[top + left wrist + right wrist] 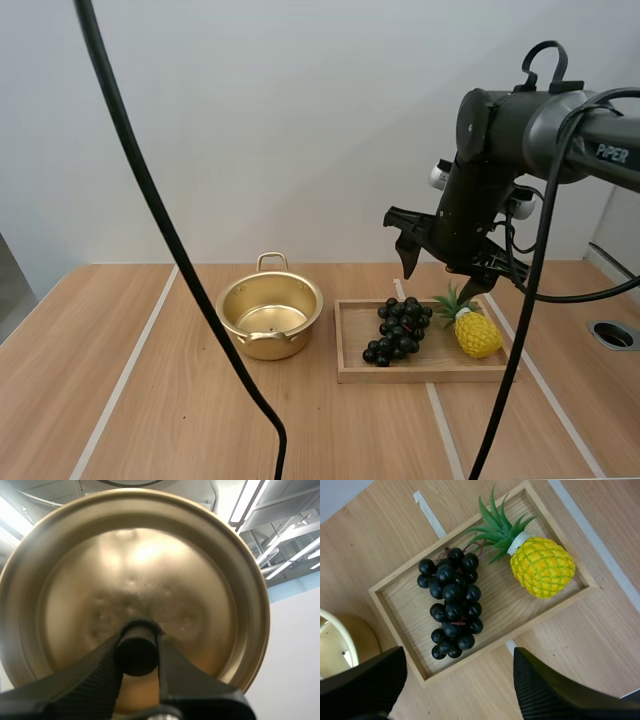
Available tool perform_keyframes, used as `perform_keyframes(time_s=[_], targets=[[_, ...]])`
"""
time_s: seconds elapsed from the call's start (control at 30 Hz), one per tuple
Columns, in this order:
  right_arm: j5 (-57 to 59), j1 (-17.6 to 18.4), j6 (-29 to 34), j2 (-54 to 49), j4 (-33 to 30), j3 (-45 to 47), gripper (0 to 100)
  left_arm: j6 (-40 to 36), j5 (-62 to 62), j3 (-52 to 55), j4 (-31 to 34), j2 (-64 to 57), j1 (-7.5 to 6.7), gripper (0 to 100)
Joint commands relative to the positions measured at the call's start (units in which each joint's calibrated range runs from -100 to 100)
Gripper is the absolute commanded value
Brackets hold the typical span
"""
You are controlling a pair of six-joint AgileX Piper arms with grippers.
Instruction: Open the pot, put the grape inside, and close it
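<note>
The pot [268, 345] stands uncovered left of centre in the high view, and nothing is seen inside it. Its lid [135, 570] is held off the desk [150, 420] by the left tool [139, 655], whose two fingers are clamped on the lid's black knob [137, 642]. The opening step is therefore judged done, and the step in hand is taken to be the fetching of the grapes.

The bunch of grapes [397, 330] lies in the wooden tray [420, 375] right of centre, beside a toy pineapple [476, 332] at the tray's right end. The tray sits just right of the pot. The right tool [438, 282] hangs above the tray with its fingers well apart, and nothing is gripped by it. In the right wrist view the bunch is seen below and between the spread fingers, close to the tray's end nearest the pot.

For the next move, a straight descent onto the bunch is called for. The fingers should then be closed across its thicker part or its stem, so that the tray wall and the pineapple are not caught. After that, the bunch would need to be carried leftward over the pot's rim.

The word "PiPER" can be read in pale letters on the right arm, at the upper right of the high view. No other writing is made out.
</note>
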Motion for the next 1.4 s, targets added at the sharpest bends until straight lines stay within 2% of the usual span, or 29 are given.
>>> perform_keyframes(time_s=[0.0, 0.23, 0.53, 1.37], targets=[[-3.23, -0.25, 0.91, 2.77, -0.70, -0.52, 100, -0.44, -1.66, -0.22, 0.90, -0.22, 0.02, 0], [-8.60, -0.15, 2.39, 9.04, -0.70, -0.52, 100, -0.44, -1.66, -0.22, 0.90, -0.22, 0.02, 0], [-13.56, 3.13, 9.07, 14.85, -6.66, -0.52, 100, -0.44, -1.66, -0.22, 0.90, -0.22, 0.02, 0], [-22.48, 3.76, 10.91, 25.67, -6.06, -0.52, 100, -0.44, -1.66, -0.22, 0.90, -0.22, 0.02, 0]])
